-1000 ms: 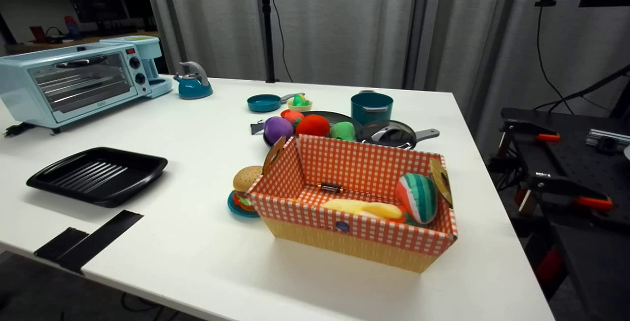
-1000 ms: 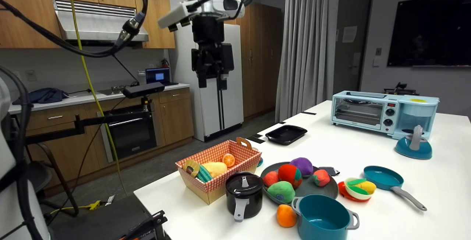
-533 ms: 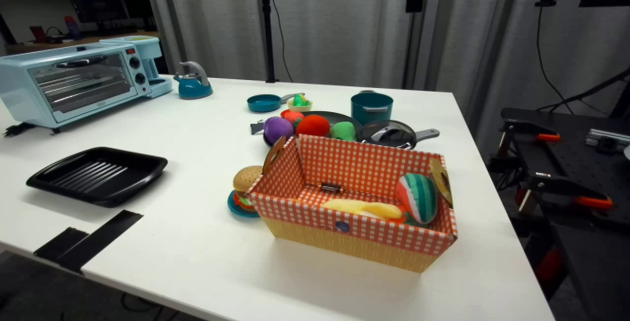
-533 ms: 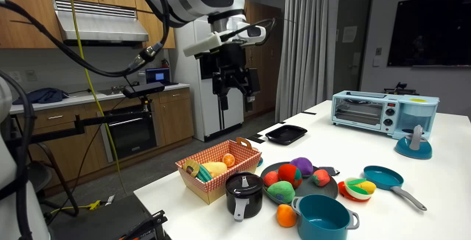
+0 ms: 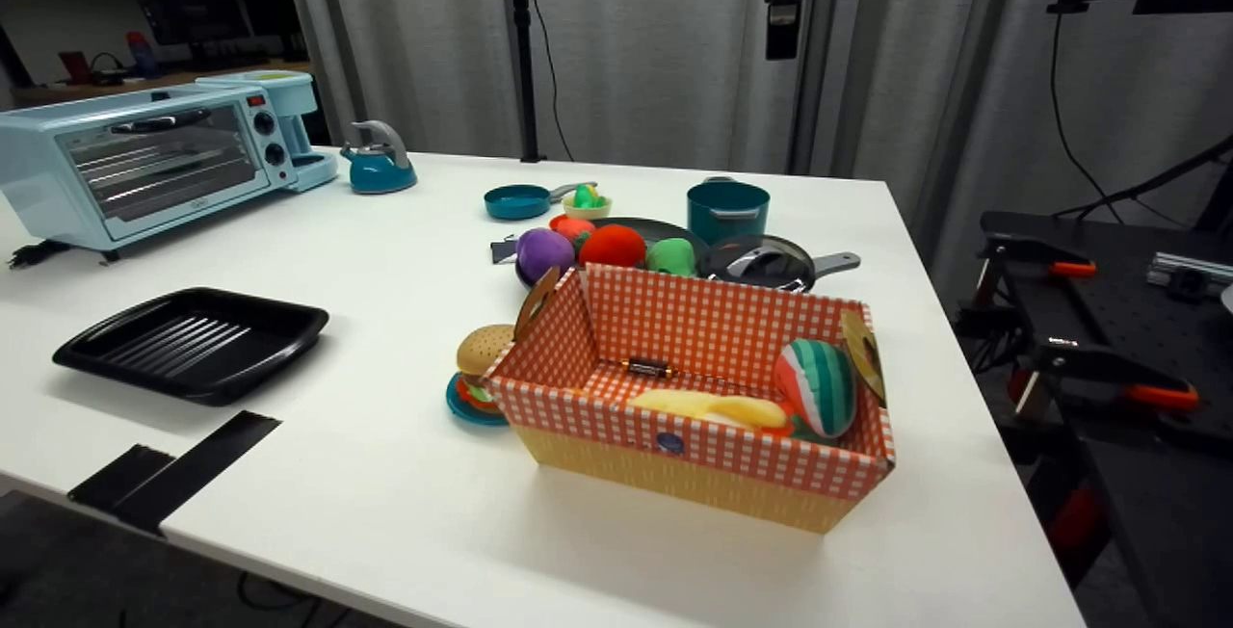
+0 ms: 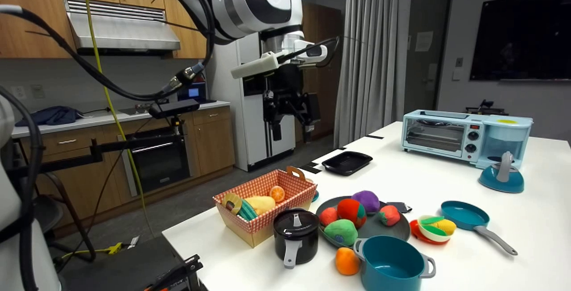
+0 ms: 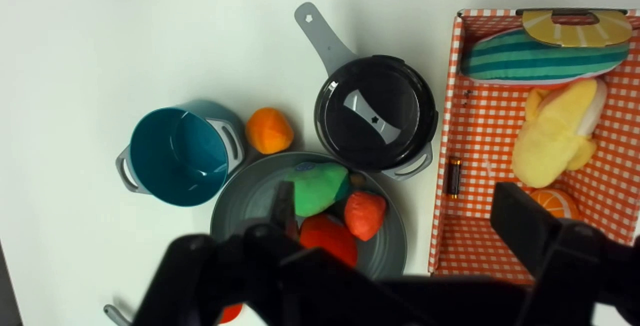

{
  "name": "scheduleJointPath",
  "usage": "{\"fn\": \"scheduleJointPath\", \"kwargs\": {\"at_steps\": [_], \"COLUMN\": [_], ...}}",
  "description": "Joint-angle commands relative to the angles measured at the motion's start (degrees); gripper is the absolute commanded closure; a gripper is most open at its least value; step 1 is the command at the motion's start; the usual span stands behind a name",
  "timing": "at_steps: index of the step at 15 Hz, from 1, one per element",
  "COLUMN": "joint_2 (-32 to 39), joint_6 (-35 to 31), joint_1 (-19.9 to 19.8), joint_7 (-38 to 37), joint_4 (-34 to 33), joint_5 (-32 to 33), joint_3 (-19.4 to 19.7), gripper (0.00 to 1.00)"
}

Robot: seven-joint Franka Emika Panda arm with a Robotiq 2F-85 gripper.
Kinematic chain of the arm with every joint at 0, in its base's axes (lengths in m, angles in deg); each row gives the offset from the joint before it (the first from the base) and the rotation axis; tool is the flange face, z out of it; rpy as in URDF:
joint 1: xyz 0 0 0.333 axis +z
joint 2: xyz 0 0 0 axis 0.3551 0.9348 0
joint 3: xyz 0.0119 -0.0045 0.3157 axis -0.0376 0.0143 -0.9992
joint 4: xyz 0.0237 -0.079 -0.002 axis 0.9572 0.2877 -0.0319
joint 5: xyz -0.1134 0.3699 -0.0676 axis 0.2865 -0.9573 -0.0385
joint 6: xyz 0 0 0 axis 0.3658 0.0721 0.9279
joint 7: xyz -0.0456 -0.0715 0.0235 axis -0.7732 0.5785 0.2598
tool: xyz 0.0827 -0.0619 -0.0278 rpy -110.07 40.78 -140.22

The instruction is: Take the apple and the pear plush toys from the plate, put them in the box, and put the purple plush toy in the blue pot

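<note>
High over a white tabletop [image 5: 405, 512], a gripper [image 6: 292, 133] hangs with its jaws spread wide and nothing between them. On the grey plate [image 6: 374, 229] lie both toys the job concerns: the green pear plush [image 6: 341, 232] near the rim and, between it and the purple plush toy [image 6: 366, 201], what looks to be the apple [image 6: 351, 212], the largest of the reds. The work seems to stand at its start, the first pick the step in hand: neither fruit is in the red-checkered box [image 5: 713, 447], where a watermelon slice [image 5: 819, 387] and a yellow plush [image 6: 261, 204] rest. The blue pot [image 6: 388, 284], taken to be the open teal one with two grey handles, stands just beside the plate.

Next, from where I stand, the jaws likely need to come over the plate and straight down astride one fruit. Crowding is the worry: a smaller red plush [image 6: 328, 216] nestles beside apple and pear and could be pinched along with either. A dark lidded pot [image 6: 296, 237] stands between plate and box, so the carry would call for height.
</note>
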Motion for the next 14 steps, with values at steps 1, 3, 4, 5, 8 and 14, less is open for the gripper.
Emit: {"fn": "scheduleJointPath", "kwargs": {"at_steps": [1, 3, 4, 5, 8, 14], "joint_2": [-0.1, 1.0, 1.8, 2.6, 6.1, 15.1], "joint_6": [0.1, 0.1, -0.1, -0.4, -1.9, -9.8], "joint_1": [0.1, 0.1, 0.1, -0.1, -0.4, -1.3], "joint_7": [-0.7, 0.5, 1.2, 1.5, 3.0, 7.8], "joint_4": [1.1, 1.5, 1.4, 1.3, 0.2, -5.7], "joint_5": [2.3, 2.6, 2.8, 3.6, 5.3, 9.1], "joint_3": [0.5, 0.7, 0.9, 1.1, 2.0, 5.4], "gripper": [0.0, 0.0, 0.0, 0.0, 0.0, 0.0]}}
